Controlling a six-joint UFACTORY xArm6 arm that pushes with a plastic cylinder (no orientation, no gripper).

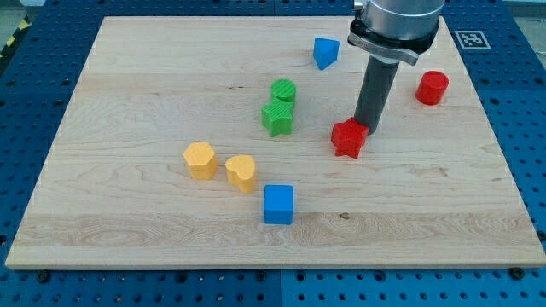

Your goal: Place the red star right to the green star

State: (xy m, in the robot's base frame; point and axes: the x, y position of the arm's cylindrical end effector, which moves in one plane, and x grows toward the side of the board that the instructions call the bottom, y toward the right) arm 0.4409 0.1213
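The red star [348, 138] lies right of the board's middle. The green star [277, 118] lies to its left, a short gap away and slightly higher in the view. A green cylinder [283, 90] touches the green star's upper edge. My tip [366, 129] stands at the red star's upper right edge, touching it or nearly so. The dark rod rises from there to the arm's head at the view's top.
A red cylinder [432, 88] lies at the right. A blue triangular block [325, 52] lies near the top. A blue cube [278, 204] lies lower middle. An orange hexagon [200, 159] and another orange block [241, 172] lie at the left. The wooden board [128, 85] ends in blue pegboard.
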